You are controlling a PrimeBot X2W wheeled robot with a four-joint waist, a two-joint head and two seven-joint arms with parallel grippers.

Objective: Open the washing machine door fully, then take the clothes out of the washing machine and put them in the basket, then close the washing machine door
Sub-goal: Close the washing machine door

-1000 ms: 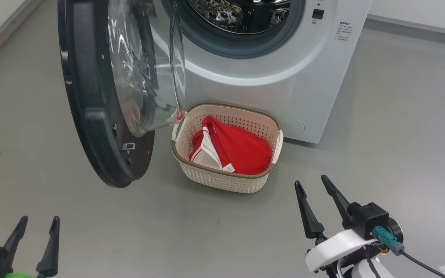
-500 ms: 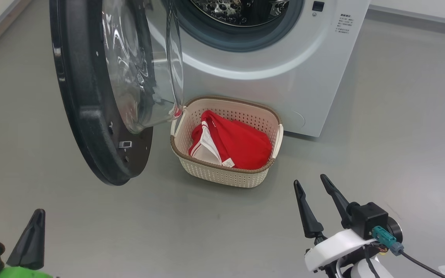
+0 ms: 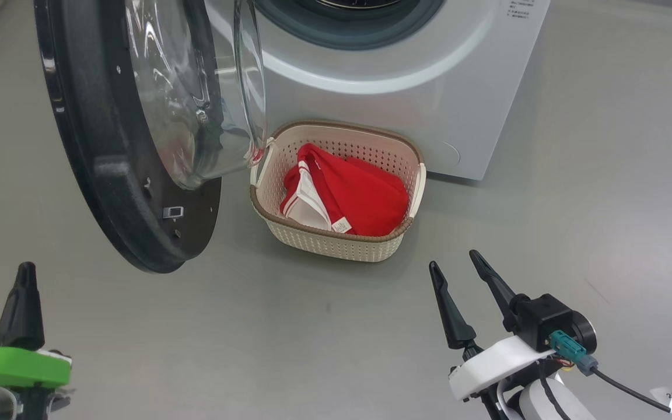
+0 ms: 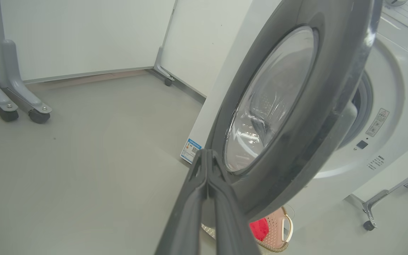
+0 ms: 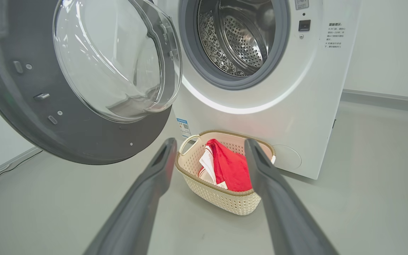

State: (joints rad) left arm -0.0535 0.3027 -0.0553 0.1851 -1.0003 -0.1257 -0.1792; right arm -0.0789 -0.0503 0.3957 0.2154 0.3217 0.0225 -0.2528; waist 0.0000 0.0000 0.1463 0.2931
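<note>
Sees the washing machine door [image 3: 97, 175] swung open at 10 o'clock, the clothes [image 3: 359, 195] heaped in the basket [image 3: 336, 245] at 12. Holds left pincer [image 3: 24, 271] pinched together, empty; right pincer [image 3: 454, 259] spread wide, empty.

Head cam: above and behind left claw [image 3: 24, 267] and right claw [image 3: 454, 260], facing down. Left wrist: door [image 4: 331, 88] close ahead of claw. All share basket [image 3: 336, 248].
</note>
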